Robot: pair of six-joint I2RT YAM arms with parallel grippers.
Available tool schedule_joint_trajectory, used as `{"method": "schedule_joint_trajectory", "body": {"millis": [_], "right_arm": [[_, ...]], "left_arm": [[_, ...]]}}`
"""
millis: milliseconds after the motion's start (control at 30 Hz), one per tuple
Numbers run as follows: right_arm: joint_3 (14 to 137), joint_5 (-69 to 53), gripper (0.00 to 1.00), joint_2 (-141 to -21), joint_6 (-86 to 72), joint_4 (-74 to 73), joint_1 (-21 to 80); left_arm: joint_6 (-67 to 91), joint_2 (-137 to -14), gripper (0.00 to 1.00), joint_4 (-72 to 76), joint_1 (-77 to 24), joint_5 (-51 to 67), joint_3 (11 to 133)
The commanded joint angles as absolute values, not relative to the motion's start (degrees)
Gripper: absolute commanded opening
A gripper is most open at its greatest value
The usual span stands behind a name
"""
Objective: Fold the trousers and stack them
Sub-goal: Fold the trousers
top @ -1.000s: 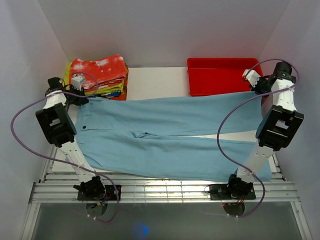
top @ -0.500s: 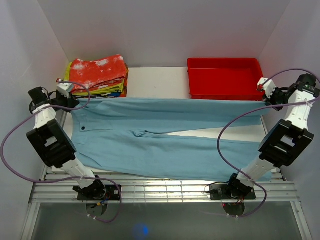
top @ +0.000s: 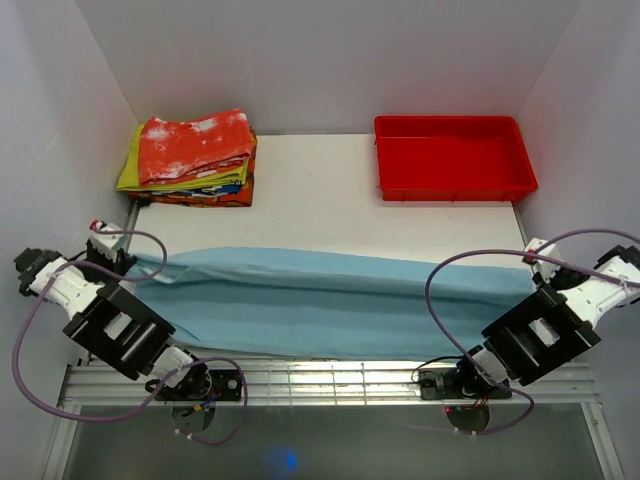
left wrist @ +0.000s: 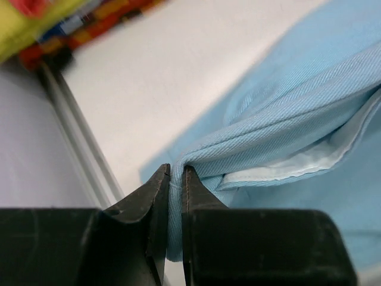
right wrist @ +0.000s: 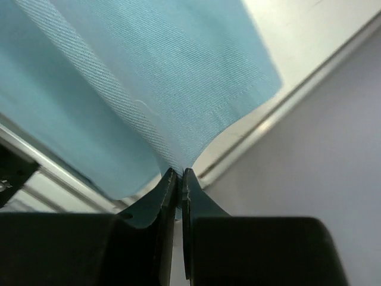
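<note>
Sky-blue trousers [top: 330,300], doubled lengthwise (one long band), are pinched by left gripper [left wrist: 175,174] and right gripper [right wrist: 179,176].

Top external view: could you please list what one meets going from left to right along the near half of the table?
left gripper → light blue trousers → right gripper

Sky-blue trousers [top: 330,300], folded lengthwise
</note>
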State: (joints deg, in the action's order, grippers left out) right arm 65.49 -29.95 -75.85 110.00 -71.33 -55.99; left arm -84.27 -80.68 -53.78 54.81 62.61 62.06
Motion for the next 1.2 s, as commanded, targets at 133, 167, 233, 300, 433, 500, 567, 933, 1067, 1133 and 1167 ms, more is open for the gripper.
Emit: {"method": "schedule_joint_trajectory", "body": {"millis": [133,167,233,300,433,500,567,933,1067,1133,1167], "right_arm": [[48.2,-14.1,0.08,-74.4,133.8,-63.3,-59.9],[45.5,-13.0,0.08,-73.7,134.2,-61.1,-59.8],[37.6,-10.2,0.08,-71.9,134.1,-52.5,-58.0],[34.5,-9.6,0.08,-72.1,130.7,-45.5,-55.0],[40.6,-9.7,0.08,-80.5,114.2,-42.9,-46.9],[45.7,-10.4,0.08,-84.5,106.0,-43.4,-44.3],[52.4,-10.8,0.08,-89.7,102.5,-43.1,-43.2],[66.0,-13.7,0.08,-94.9,98.7,-48.2,-40.7],[68.6,-16.7,0.08,-93.2,98.8,-50.4,-41.0],[72.9,-19.1,0.08,-93.2,97.8,-52.0,-41.1],[74.7,-19.8,0.08,-93.3,97.4,-52.9,-41.2]], "left_arm": [[-114.1,-91.7,0.00,-73.1,63.0,39.7,57.0],[-111.5,-92.9,0.00,-71.0,62.3,38.0,56.0],[-103.8,-95.2,0.00,-60.5,59.2,32.6,54.4],[-97.7,-96.4,0.00,-56.1,57.3,27.7,52.4],[-84.1,-98.4,0.00,-45.9,49.5,24.5,51.1],[-77.0,-99.1,0.00,-44.9,46.9,25.6,52.3],[-71.7,-100.1,0.00,-42.7,42.6,26.5,54.5],[-60.5,-107.5,0.00,-48.1,35.9,34.5,75.5],[-61.9,-104.2,0.00,-49.5,36.0,39.6,79.4],[-61.1,-102.3,0.00,-48.7,36.1,43.0,81.6],[-60.3,-100.6,0.00,-48.4,36.2,43.9,82.5]]}}
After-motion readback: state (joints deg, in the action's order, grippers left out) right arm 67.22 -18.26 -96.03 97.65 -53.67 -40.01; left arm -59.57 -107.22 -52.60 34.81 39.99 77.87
